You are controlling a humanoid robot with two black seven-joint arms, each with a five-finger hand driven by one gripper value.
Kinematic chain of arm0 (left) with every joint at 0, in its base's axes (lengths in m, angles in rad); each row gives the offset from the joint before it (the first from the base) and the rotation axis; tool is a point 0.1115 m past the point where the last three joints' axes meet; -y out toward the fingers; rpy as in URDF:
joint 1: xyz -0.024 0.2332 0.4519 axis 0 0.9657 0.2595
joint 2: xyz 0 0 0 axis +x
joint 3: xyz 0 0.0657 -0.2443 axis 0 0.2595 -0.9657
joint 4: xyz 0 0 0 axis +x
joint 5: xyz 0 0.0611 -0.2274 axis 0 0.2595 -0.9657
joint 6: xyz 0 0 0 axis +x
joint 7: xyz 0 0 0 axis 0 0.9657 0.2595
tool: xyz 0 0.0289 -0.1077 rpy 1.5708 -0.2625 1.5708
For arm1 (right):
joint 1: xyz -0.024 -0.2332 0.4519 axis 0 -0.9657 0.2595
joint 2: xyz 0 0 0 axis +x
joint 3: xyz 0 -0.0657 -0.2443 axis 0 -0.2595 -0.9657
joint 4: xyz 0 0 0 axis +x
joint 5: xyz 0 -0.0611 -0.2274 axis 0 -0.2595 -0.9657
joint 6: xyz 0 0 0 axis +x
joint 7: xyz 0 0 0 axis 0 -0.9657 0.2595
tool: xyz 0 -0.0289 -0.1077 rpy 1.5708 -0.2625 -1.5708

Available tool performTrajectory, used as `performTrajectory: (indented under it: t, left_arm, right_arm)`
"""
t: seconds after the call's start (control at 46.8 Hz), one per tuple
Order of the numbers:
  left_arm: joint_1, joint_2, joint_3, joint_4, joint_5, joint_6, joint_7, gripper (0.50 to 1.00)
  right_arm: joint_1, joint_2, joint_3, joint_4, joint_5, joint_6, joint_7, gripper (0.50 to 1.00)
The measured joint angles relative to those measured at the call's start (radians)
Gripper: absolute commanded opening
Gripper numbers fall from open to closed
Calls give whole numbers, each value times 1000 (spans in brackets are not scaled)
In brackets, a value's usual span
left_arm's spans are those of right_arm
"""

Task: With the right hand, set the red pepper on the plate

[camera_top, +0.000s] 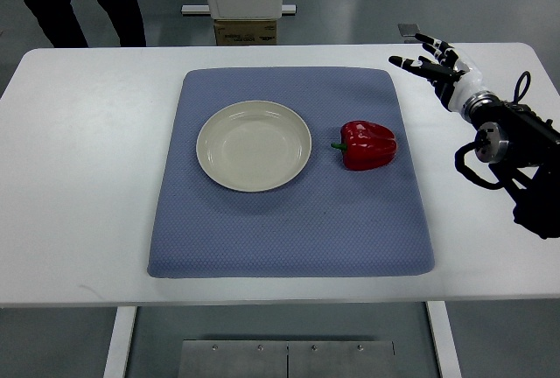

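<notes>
Your right hand (435,65) was up over the table's (79,177) far right corner, fingers spread wide and holding nothing. The red pepper (367,144) lay on the blue mat (289,229) near its right edge, just beside the plate (254,145) in the middle.

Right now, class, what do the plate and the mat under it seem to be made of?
The plate looks like ceramic or melamine: smooth cream surface with a soft sheen, which one is unclear. The mat looks like woven or foam-backed fabric: matte blue-grey with a fine dotted texture and rounded, padded edges.
</notes>
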Motion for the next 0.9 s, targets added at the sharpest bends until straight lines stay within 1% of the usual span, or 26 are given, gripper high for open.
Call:
performTrajectory:
  t: [0.385,0.769,0.897]
  left_arm:
    - [4,0,-1,0,-1,0,0,1000]
    - [5,0,-1,0,-2,0,0,1000]
    - [5,0,-1,0,-2,0,0,1000]
  right_arm:
    - [-1,8,-2,3,0,8,0,1000]
    - [-3,4,-3,3,0,74,0,1000]
    - [-1,5,-3,4,0,78,1,1000]
